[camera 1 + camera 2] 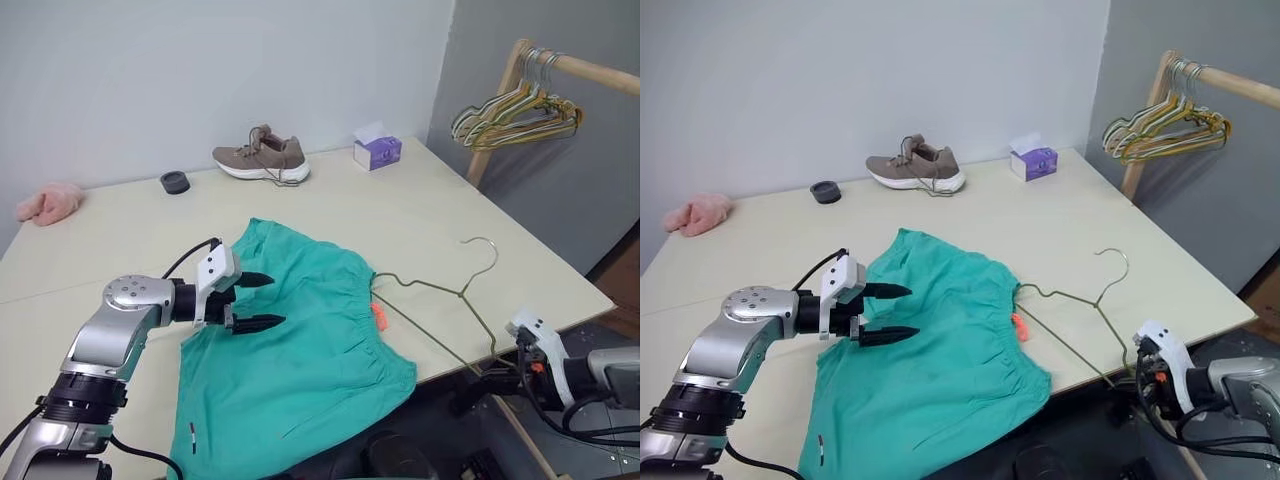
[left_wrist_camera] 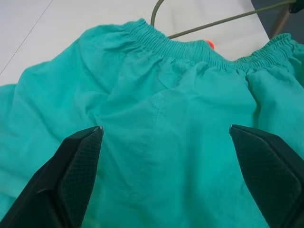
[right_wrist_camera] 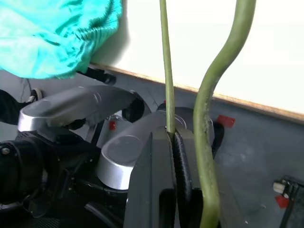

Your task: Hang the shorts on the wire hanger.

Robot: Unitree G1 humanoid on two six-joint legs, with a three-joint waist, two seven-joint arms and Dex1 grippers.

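A: Any legible writing?
B: None. The shorts (image 1: 300,350) carry an orange tag (image 1: 379,317) at the waistband and a tiny dark label near the hem; text unreadable.
A: Shorts condition?
B: Teal, gathered elastic waist, lying flat on the desk (image 1: 420,215).
A: Tools?
B: Left tool (image 1: 258,301) spread wide, poised over the shorts. Right tool (image 3: 172,142) clamped on the hanger (image 1: 440,295) wire at the desk edge; the hanger lies beside the waistband.
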